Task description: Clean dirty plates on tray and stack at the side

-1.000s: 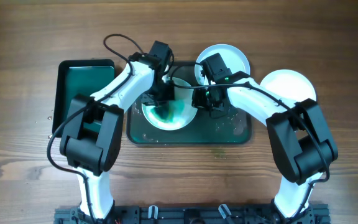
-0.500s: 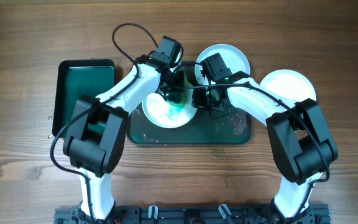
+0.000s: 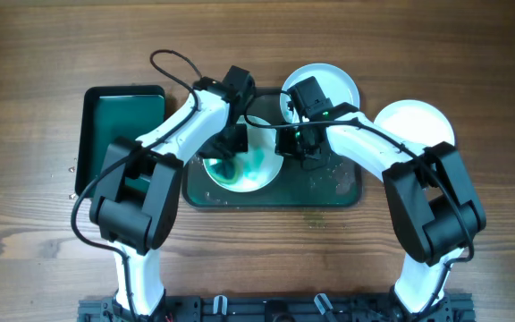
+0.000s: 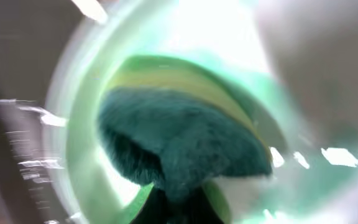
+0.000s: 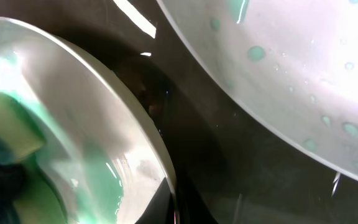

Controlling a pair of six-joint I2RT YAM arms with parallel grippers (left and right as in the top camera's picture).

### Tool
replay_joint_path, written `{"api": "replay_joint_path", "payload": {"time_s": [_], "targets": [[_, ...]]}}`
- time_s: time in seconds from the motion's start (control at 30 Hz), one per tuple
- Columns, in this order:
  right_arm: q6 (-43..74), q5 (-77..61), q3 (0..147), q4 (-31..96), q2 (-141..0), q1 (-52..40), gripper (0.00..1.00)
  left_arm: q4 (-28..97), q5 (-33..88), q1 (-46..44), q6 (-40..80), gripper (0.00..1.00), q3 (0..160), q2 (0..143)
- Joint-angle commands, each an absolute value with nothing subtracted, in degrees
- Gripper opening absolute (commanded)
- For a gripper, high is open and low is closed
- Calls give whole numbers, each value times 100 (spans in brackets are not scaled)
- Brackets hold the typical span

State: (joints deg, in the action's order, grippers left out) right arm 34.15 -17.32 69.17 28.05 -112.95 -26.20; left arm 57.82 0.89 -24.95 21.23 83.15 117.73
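Note:
A white plate [image 3: 259,170] smeared with green lies on the left part of the dark tray [image 3: 329,193]. My left gripper [image 3: 231,150] is shut on a sponge [image 4: 185,137], dark green scrub side with a yellow layer, pressed on the plate [image 4: 79,155]. My right gripper [image 3: 286,143] is shut on that plate's right rim [image 5: 157,155]. A second plate [image 3: 329,82] with green droplets sits at the tray's back edge; it also shows in the right wrist view [image 5: 291,68]. A third, white plate [image 3: 414,121] lies on the table right of the tray.
A smaller bright-green tray [image 3: 119,121] stands at the left of the dark tray. The dark tray's right part [image 3: 338,179] is wet with green flecks. Wooden table surrounds everything.
My left gripper swept the sponge toward the plate's back right, then returned to its left part. Green smear now covers the plate's middle. The right arm has not moved.

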Motion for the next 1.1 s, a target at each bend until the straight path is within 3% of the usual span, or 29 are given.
{"api": "replay_joint_path", "payload": {"time_s": [0.0, 0.2, 0.4, 0.53, 0.77, 1.07], "targets": [[3444, -1806, 6987, 2810, -11404, -2602, 4, 5502, 2206, -2598, 1070, 4, 8272, 11791], [3444, -1806, 6987, 2814, -11404, -2602, 4, 4185, 1953, -2740, 1094, 4, 7953, 11791], [3426, -1809, 6987, 2847, -11404, -2602, 4, 3483, -786, -2670, 2285, 4, 7717, 11789], [3424, -1806, 6987, 2860, -11404, -2602, 4, 3586, -1820, -2451, 2783, 4, 7738, 11703], [3378, -1806, 6987, 2856, -11404, -2602, 4, 4233, -1868, -1872, 3201, 4, 7819, 11303], [3227, -1997, 6987, 2814, -11404, -2602, 4, 5708, -556, -1776, 3004, 4, 8409, 10492]]}}
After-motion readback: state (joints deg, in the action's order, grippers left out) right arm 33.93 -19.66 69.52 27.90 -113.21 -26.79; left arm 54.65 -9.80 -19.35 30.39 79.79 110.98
